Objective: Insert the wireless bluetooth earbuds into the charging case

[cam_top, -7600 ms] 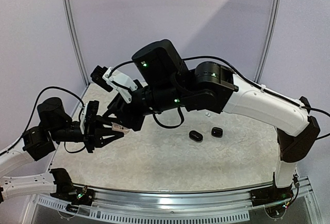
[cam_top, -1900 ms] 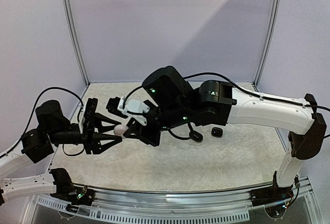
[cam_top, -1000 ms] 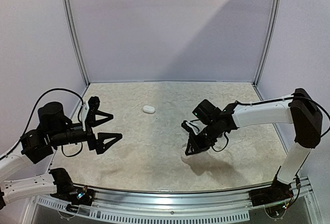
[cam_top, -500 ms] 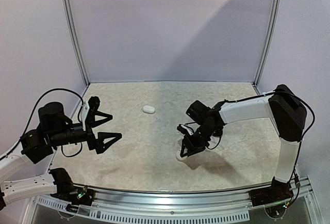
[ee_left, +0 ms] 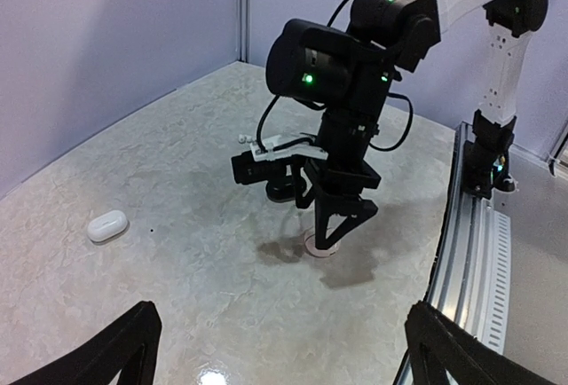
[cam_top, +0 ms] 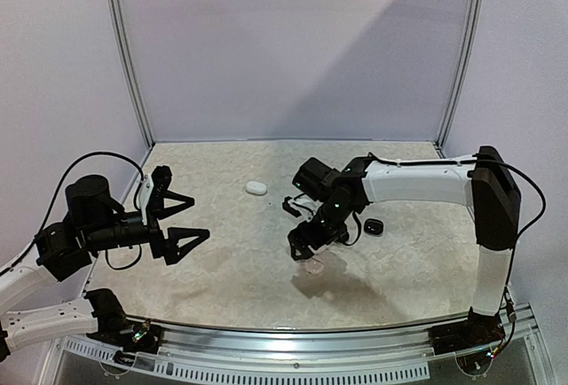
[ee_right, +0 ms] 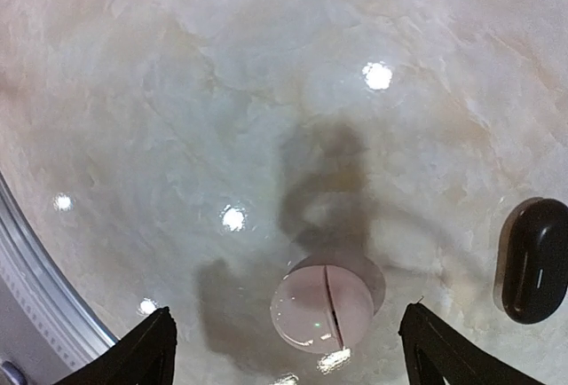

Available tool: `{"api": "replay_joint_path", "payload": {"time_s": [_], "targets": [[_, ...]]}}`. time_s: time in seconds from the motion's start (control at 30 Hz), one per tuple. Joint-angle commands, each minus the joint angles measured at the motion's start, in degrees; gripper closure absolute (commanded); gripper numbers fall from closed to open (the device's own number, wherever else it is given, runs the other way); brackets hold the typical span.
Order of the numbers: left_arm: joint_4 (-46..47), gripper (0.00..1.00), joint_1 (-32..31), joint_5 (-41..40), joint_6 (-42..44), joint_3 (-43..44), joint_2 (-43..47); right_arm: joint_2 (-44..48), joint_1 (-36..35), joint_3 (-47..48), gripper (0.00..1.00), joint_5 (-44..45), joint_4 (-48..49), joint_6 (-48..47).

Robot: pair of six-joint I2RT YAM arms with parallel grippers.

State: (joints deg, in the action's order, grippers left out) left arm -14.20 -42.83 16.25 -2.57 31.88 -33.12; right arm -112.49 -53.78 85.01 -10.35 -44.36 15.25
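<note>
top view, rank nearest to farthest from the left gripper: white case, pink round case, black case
1. white case, back, right of the left gripper
2. pink round case, centre, under the right gripper
3. black case, right side

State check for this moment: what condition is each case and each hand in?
left hand: open, empty
right hand: open, over the round pale case, holding nothing
round pale case: shut, on the table
white case: shut, on the table
black case: on the table, looks shut
</note>
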Motion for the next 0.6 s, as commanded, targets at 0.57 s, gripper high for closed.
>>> {"api": "replay_joint_path", "payload": {"time_s": [0.57], "targets": [[0.72, 0.03, 0.82, 1.37, 1.07, -1.12, -0.44, -9.89, -6.71, 4.96, 0.23, 9.88, -8.58, -5.69]]}}
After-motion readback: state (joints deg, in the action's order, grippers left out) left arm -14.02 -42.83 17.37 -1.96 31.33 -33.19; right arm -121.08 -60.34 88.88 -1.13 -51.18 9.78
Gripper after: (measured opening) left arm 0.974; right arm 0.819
